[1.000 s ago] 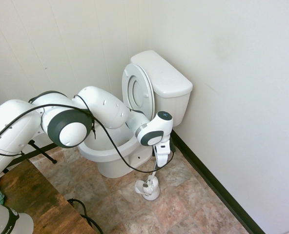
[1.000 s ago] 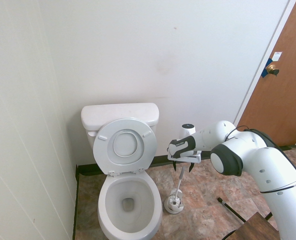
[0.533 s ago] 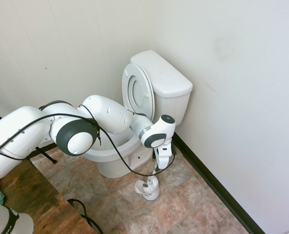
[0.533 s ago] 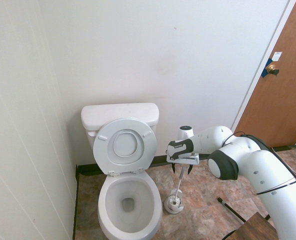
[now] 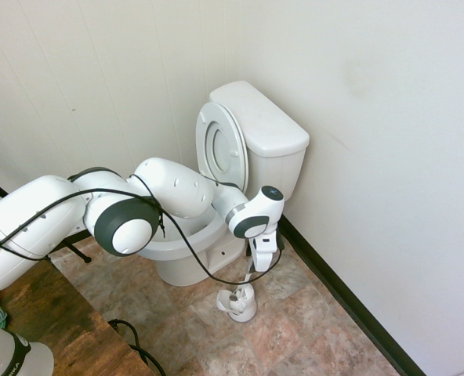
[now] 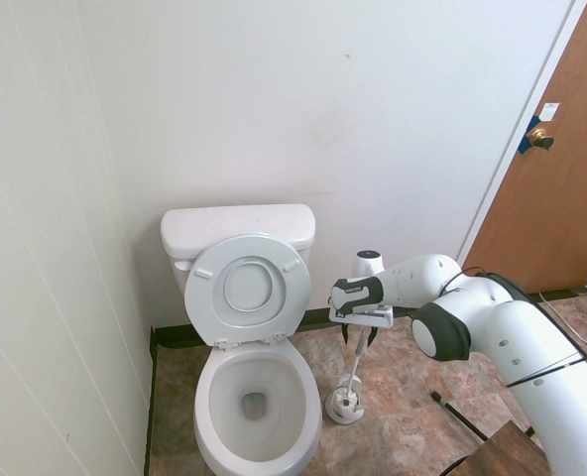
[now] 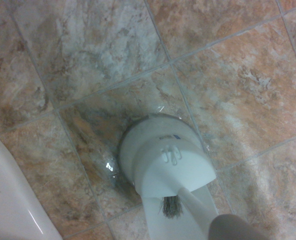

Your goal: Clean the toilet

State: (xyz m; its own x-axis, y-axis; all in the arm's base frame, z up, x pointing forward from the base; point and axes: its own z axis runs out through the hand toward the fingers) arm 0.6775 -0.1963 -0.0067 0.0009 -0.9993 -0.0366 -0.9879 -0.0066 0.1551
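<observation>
Since the earlier frames the white arm has sunk a little, bringing its gripper [image 6: 359,340] down around the top of the brush handle; the toilet and the holder have not shifted.

Taking the second exterior view from left to right: the large glossy white ceramic toilet [image 6: 254,397] stands against the back wall, its ring seat and lid both raised against the tank, the oval bowl open. Just beside it on the mottled brown stone-tile floor [image 6: 412,426] sits the small round white plastic brush holder [image 6: 345,405], with the slim white toilet brush [image 6: 354,369] rising from it at a slight tilt. Further right the brown wooden door [image 6: 556,188] is shut.

The gripper points straight down over the handle top, its two dark fingers on either side of the shaft. They look partly drawn in, but whether they already pinch the handle cannot be told.

The step in hand looks like fetching the brush. Next would come a firm squeeze on the handle, a straight lift clear of the holder, then a swing over to the bowl.

Count: one toilet, one brush, one holder, one door.
</observation>
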